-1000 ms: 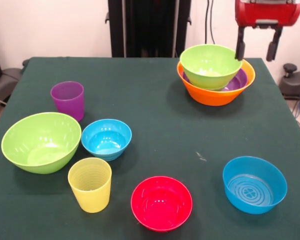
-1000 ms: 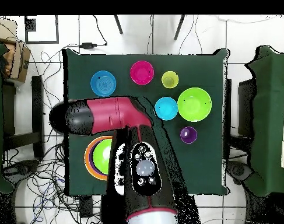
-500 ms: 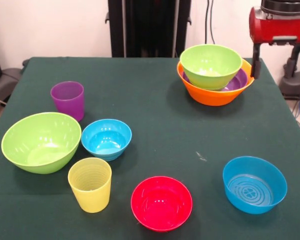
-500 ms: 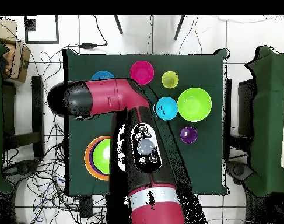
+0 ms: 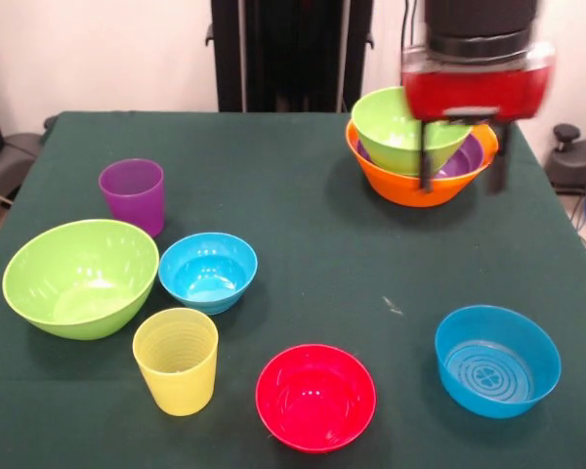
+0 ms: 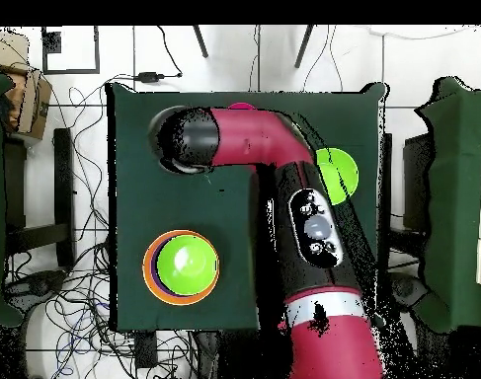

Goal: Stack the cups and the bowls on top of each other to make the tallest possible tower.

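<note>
The tower stands at the back right: an orange bowl holding a shallow purple bowl and a lime green bowl; from above it is the orange-rimmed green disc. My gripper hangs open high above the blue bowl at the front right, empty. On the left are the purple cup, a large green bowl, a small blue bowl and the ribbed yellow cup. A pink-red bowl and a blue bowl sit near the front edge.
The green table has its right edge close beside the tower. In the overhead view the arm covers most loose pieces; only part of the large green bowl and a sliver of the pink-red bowl show.
The gripper has come towards the front edge and across, and now hangs high above the blue bowl at the front right. The bowls and cups have not moved.
</note>
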### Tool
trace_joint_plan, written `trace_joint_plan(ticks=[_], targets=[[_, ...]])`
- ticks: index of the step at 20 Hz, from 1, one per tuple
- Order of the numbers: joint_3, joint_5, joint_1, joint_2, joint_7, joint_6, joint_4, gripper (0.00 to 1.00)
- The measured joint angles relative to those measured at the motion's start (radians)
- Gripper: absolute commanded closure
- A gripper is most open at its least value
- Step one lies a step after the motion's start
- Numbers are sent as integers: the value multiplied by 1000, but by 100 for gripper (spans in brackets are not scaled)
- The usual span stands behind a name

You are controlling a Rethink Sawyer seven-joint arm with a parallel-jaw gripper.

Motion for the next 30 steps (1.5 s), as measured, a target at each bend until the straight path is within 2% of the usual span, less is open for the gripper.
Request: trace_joint_plan(ticks=[4, 14, 22, 30], targets=[[5, -43, -89, 52, -24, 51, -91, 0], [29, -103, -229, 171, -119, 157, -286, 0], [49, -108, -287, 203, -195, 180, -312, 0], [66, -112, -294, 191, -202, 181, -310, 0]])
